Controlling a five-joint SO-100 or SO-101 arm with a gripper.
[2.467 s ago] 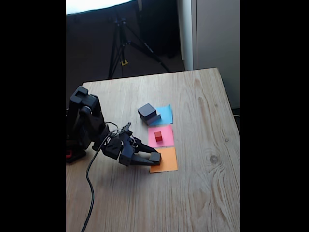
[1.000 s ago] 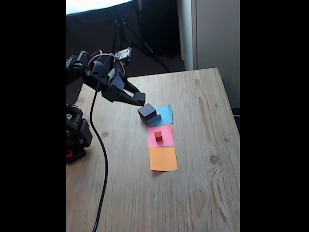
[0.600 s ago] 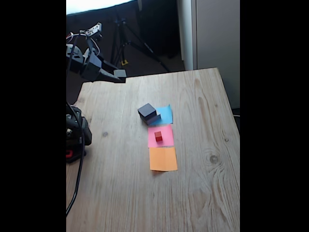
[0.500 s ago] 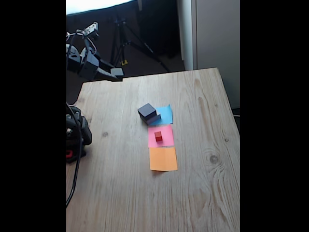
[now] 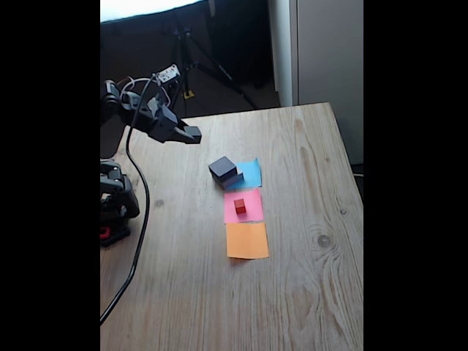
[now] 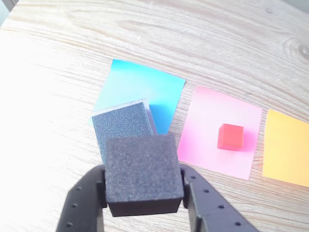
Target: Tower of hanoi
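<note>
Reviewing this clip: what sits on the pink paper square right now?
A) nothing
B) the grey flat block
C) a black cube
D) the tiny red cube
D: the tiny red cube rests on the pink paper square, while the gripper holds a black cube.

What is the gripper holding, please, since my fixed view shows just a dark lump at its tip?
Observer: In the wrist view the gripper is shut on a small black cube, with one finger on each side.
Operator: Thank you. Is the stack on the blue paper one block or two?
Observer: Two. A black block lies on a flat grey block, whose pale edge peeks out along the top and right sides.
Operator: Does the stack sit fully on the paper?
Observer: No. It sits at a corner of the blue paper and overhangs onto the wooden table.
</note>
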